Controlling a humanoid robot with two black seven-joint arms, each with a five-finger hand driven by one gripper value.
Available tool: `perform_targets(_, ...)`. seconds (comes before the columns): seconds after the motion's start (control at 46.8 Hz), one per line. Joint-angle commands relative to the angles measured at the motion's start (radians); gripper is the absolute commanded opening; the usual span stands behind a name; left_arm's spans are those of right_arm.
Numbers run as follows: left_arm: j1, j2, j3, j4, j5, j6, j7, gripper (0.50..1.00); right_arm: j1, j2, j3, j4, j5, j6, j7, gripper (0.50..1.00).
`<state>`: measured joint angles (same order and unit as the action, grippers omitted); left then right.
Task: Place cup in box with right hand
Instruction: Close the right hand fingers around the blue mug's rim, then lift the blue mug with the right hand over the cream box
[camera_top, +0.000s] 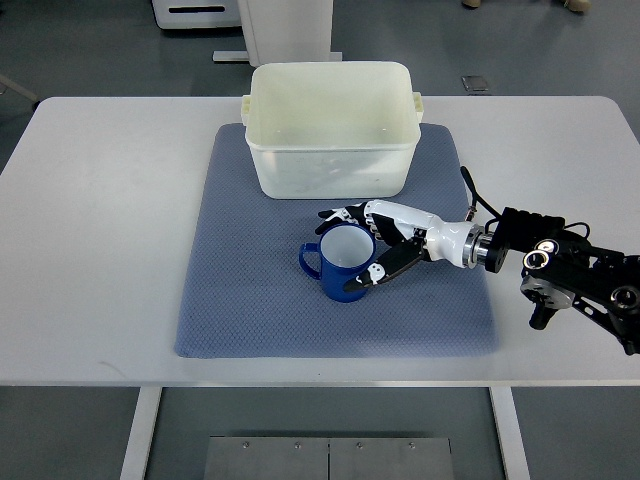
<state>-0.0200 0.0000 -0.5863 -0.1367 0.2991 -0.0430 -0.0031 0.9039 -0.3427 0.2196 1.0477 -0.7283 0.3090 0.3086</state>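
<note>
A blue cup (338, 262) with a white inside stands upright on the blue-grey mat (250, 290), its handle pointing left. My right hand (365, 245) comes in from the right edge and wraps the cup's right side, fingers (345, 215) curled over the far rim and thumb (385, 266) against the near wall. The white plastic box (262, 150) sits just behind the cup at the mat's far edge, and it looks empty. The left arm does not show.
The mat lies on a white table (90, 230). A dark cable (478, 195) loops up behind my right wrist. Beyond the table stand a white cabinet base (285, 30) and grey floor.
</note>
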Motion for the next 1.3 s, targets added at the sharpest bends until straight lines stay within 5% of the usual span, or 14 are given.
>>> perform_targets(0.0,0.0,0.0,0.0,0.0,-0.001,0.0,0.0,1.0,-0.002,0.011,0.0,-0.02,-0.002,-0.001,0.0,0.993)
perform_targets(0.235,0.0,0.0,0.0,0.0,-0.001,0.0,0.0,1.0,-0.005,0.021,0.0,-0.029,-0.002,-0.019,0.0,0.983)
perform_targets(0.321,0.0,0.0,0.0,0.0,0.0,0.0,0.0,1.0,-0.013,0.021,0.0,-0.029,-0.002,-0.021,0.001,0.931)
perform_targets(0.491,0.0,0.0,0.0,0.0,-0.001,0.0,0.0,1.0,-0.019,0.022,0.0,-0.031,-0.002,-0.022,0.02,0.671)
perform_targets(0.577,0.0,0.0,0.0,0.0,0.0,0.0,0.0,1.0,-0.023,0.024,0.0,-0.031,0.0,-0.022,0.018,0.5)
perform_targets(0.919,0.0,0.0,-0.001,0.0,0.0,0.0,0.0,1.0,-0.011,0.024,0.012,-0.04,0.023,-0.037,0.003,0.5)
perform_targets(1.282,0.0,0.0,0.0,0.0,0.0,0.0,0.0,1.0,0.115,-0.151,0.052,0.135,0.089,0.01,-0.008,0.5)
